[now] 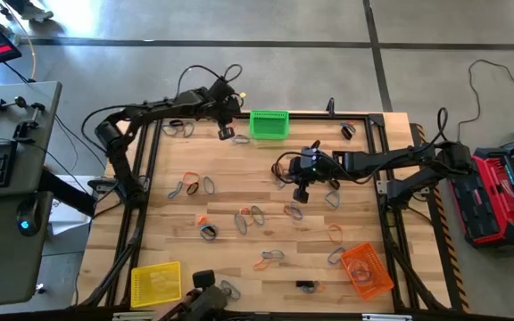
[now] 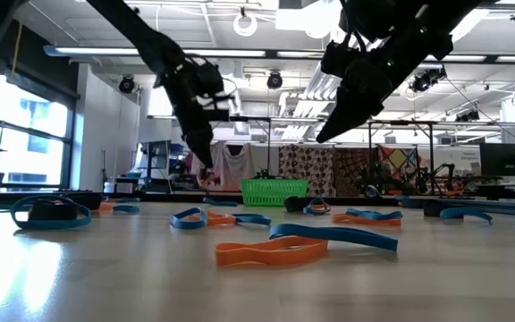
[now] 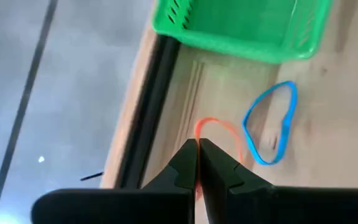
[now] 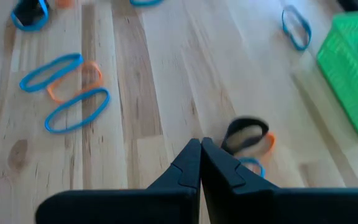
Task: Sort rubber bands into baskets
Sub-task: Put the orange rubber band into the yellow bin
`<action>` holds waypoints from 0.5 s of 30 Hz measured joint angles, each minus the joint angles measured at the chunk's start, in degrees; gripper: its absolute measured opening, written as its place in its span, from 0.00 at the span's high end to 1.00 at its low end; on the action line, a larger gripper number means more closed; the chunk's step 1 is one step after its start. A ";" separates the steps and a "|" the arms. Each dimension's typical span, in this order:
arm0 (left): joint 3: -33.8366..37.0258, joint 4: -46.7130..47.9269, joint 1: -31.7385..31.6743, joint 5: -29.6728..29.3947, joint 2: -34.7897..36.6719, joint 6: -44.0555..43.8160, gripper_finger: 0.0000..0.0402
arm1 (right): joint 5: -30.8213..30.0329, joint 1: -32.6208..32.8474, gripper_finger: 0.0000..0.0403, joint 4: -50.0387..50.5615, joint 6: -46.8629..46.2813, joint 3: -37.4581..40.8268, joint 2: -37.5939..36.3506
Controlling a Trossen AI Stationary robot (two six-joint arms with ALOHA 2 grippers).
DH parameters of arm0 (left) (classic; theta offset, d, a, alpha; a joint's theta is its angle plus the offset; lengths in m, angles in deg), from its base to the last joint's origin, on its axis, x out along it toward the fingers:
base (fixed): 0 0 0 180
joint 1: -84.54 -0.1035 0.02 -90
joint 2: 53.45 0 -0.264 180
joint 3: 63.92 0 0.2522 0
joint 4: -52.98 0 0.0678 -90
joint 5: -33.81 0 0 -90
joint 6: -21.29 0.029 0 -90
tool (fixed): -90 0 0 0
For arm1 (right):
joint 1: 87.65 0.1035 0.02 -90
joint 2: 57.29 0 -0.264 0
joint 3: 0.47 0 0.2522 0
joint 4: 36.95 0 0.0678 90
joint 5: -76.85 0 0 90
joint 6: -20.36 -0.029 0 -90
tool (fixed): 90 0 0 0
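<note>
Left gripper (image 3: 197,152) has its fingers pinched together on an orange rubber band (image 3: 219,132), loop trailing toward the green basket (image 3: 241,28) just beyond; right gripper (image 4: 200,152) hangs mid-table, fingers together and empty, much farther from that basket

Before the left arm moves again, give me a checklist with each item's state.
1. Left gripper shut: ok.
2. Orange rubber band actually pinched in its fingertips: cannot tell.
3. Green basket close beside the left gripper: ok.
4. Blue rubber band lies apart from the fingertips: ok.
5. Right gripper shut, mid-table, away from the left arm: ok.
6. Green basket upright on the table: ok.
</note>
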 joint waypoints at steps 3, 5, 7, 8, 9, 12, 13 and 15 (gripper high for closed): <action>0.32 0.71 0.21 1.99 3.57 -1.54 1.00 | 0.00 0.02 1.00 -2.40 0.87 0.00 0.00; 1.43 0.32 0.31 5.14 6.52 -2.99 1.00 | -0.04 0.01 1.00 -4.27 1.19 0.00 0.02; 3.50 -1.00 0.31 9.04 9.68 -4.78 1.00 | -1.21 0.08 1.00 -6.25 2.47 0.00 0.02; 5.05 -2.31 0.44 10.63 11.38 -5.64 1.00 | -1.86 0.16 1.00 -7.03 3.21 0.00 0.02; 6.84 -3.63 0.64 11.68 13.14 -6.18 1.00 | -2.47 0.20 1.00 -7.84 3.81 0.00 0.02; 12.42 -7.92 1.95 12.15 18.55 -7.25 1.00 | -2.91 0.20 1.00 -10.33 5.57 0.00 0.02; 14.23 -9.12 2.50 12.21 20.36 -7.58 1.00 | -2.93 0.18 1.00 -11.02 5.96 0.00 0.02; 17.42 -10.13 3.67 12.15 23.75 -7.66 1.00 | -2.92 0.17 1.00 -12.32 6.55 0.00 0.06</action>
